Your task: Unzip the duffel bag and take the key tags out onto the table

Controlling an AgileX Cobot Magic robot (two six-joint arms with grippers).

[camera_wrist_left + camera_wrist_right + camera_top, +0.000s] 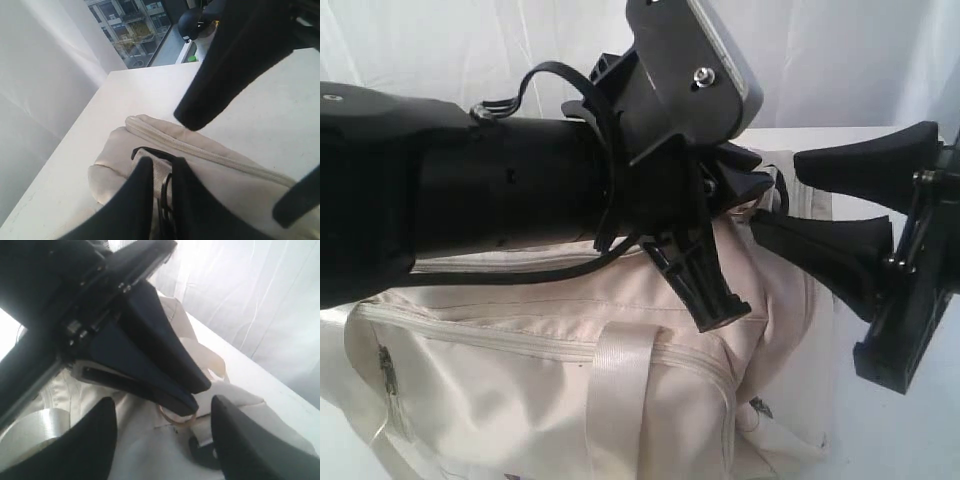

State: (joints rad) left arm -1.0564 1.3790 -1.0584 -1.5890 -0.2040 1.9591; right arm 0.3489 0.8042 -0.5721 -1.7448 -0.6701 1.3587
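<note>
The cream duffel bag [520,390] lies on the white table [920,440], and every zipper in view is closed. My left gripper [162,169] is shut on the webbing tab with a dark D-ring [167,192] at the bag's end. In the exterior view the left gripper [755,185] sits over the bag's right end. My right gripper [780,195] is open, with its fingers either side of the left gripper's tips. In the right wrist view the right gripper [164,402] holds nothing and hovers just above the bag [145,450]. The key tags are out of view.
The top zipper [210,150] runs along the bag's ridge. A satin carry strap [615,390] loops over the bag's front, above a side zipper [520,340]. White curtains hang behind the table [150,90]. The left arm [470,190] stretches low across the bag.
</note>
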